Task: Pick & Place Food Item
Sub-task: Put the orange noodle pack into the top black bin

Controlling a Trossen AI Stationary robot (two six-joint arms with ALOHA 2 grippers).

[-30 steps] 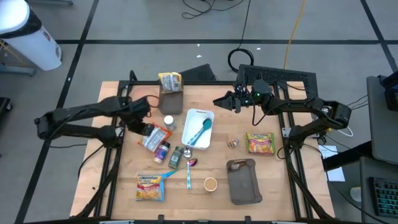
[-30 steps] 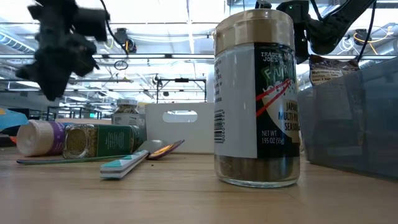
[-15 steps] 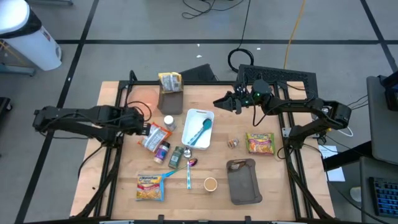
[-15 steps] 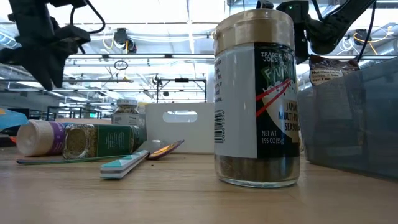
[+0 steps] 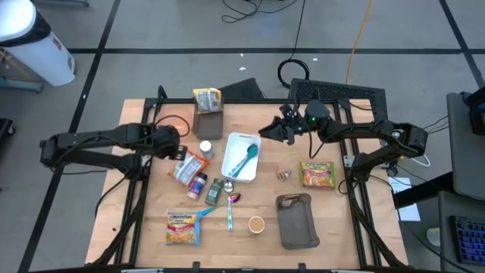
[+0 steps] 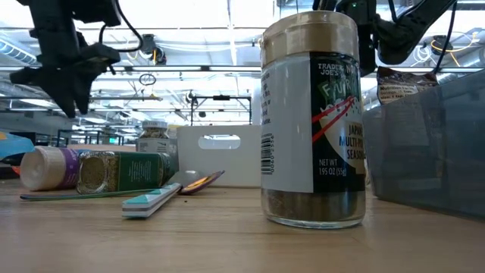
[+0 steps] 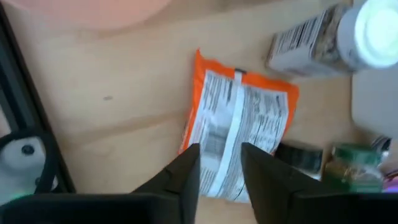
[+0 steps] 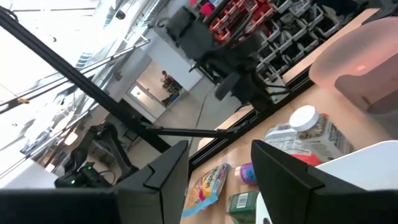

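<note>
Orange snack packet [image 7: 239,140] lies flat on the counter [image 5: 333,220], just beyond the left gripper [image 7: 219,163]. Its fingers stand slightly apart, holding nothing. The right gripper [image 5: 271,129] waits raised beside the white tray [image 5: 241,157], parted and empty.

left hand [image 5: 179,151]: fingers parted, empty, above table | right hand [image 5: 267,130]: fingers parted, raised

Left gripper [image 7: 221,171], fingers parted, above orange packet [image 7: 239,140]. Bare table [image 7: 118,93] on the near and outer sides of it. White-capped jar [image 7: 339,37] beyond the packet, green bottle [image 7: 357,168] alongside, crowding the far side.
</note>
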